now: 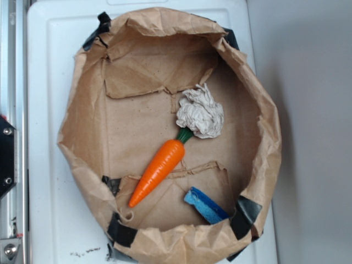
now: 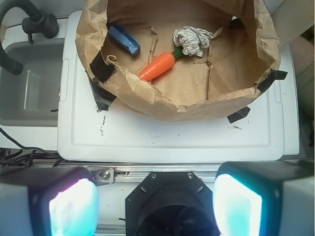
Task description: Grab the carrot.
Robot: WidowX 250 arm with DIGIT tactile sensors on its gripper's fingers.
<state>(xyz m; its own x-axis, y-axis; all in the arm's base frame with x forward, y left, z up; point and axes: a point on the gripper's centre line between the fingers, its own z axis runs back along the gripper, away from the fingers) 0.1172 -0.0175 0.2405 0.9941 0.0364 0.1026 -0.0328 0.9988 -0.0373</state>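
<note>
Brown paper basin (image 1: pixel 82 126), crumpled and patched with black tape (image 1: pixel 245 215), sits on a white plastic lid (image 1: pixel 49 66). Carrot (image 1: pixel 158 168) lies on the basin floor near the middle, slanted, orange tip toward the near-left wall in the exterior view, green stem touching a crumpled white paper ball (image 1: pixel 201 113). Blue strip (image 1: pixel 204 204) lies apart from the carrot, against the basin wall near a taped corner.

Wrist view: gripper (image 2: pixel 155 204) is well back from the basin, outside the lid's edge, over a metal rail (image 2: pixel 147 172). Two fingers (image 2: pixel 69 206) show at the bottom corners, spread wide apart with nothing between them. Carrot (image 2: pixel 157 66) shows in this view partly behind the near paper wall, paper ball (image 2: pixel 192 40) at its stem end, blue strip (image 2: pixel 124 39) toward the left wall. Grey sink (image 2: pixel 29 83) with a dark faucet (image 2: pixel 29 22) sits left of the lid.
</note>
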